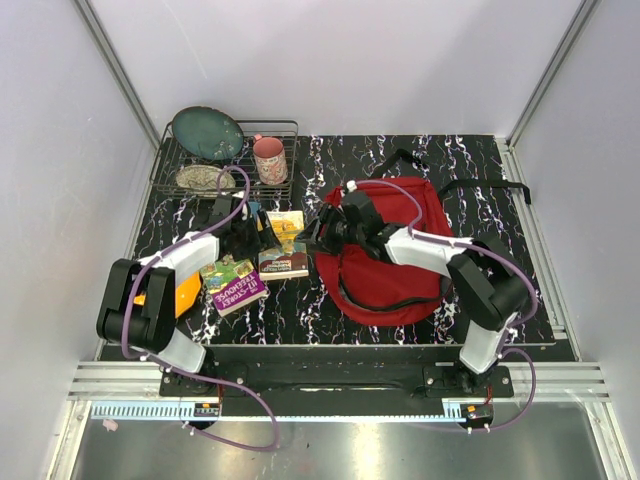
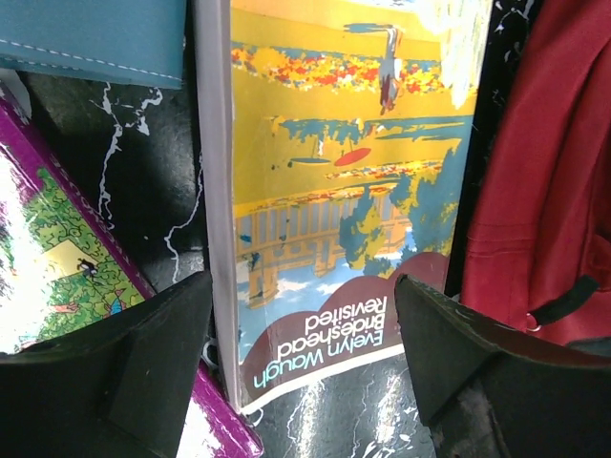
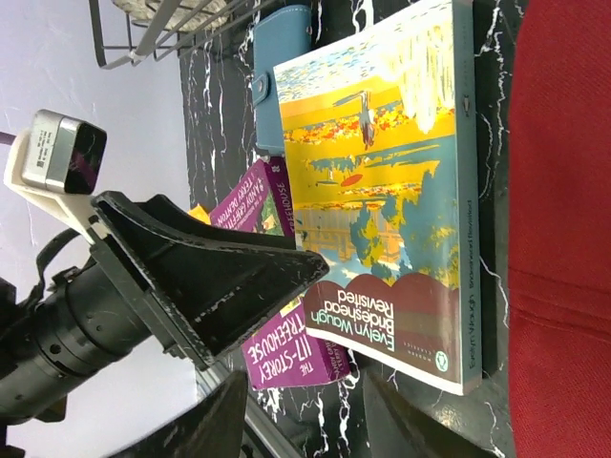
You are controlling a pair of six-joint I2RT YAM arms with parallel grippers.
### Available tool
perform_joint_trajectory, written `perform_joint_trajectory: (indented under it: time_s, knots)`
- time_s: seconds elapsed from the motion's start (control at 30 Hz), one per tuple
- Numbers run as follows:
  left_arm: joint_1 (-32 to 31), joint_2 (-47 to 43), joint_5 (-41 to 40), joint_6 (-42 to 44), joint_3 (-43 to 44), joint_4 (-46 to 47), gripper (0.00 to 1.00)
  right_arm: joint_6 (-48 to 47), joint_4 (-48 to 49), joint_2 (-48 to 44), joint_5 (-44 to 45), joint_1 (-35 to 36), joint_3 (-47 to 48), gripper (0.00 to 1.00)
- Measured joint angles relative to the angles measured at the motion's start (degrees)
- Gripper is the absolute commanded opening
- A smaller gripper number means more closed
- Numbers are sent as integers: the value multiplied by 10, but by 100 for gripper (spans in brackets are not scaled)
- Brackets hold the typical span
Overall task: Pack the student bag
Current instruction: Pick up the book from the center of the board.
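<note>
Left fingers (image 2: 115, 372) wide apart astride yellow paperback (image 2: 344, 191), its edge just beside student bag (image 2: 544, 172); right fingers (image 3: 220, 429) apart, empty.

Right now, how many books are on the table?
2. The Brideshead Revisited paperback lies just left of the red backpack; the purple Treehouse book lies left of that. The orange thing under the left arm is unclear.

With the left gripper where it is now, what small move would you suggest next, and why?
Probably lower the left gripper and close it on the Brideshead Revisited paperback: its open fingers straddle the book, which lies flat beside the student bag.
</note>
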Motion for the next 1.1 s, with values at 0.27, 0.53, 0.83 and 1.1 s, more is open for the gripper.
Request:
perform_joint_trajectory:
  time_s: [0.27,0.53,0.83,1.1]
  knots:
    - [3,20,7,-6,-15,24,78,-2,-19,96,37,6,87,59]
    - [5,20,25,-18,-38,57,76,-20,-72,159,84,9,143,59]
    - [6,20,31,-21,-43,68,75,-47,-108,159,133,11,146,64]
    - [7,20,37,-19,-43,68,63,-66,-110,192,116,16,176,60]
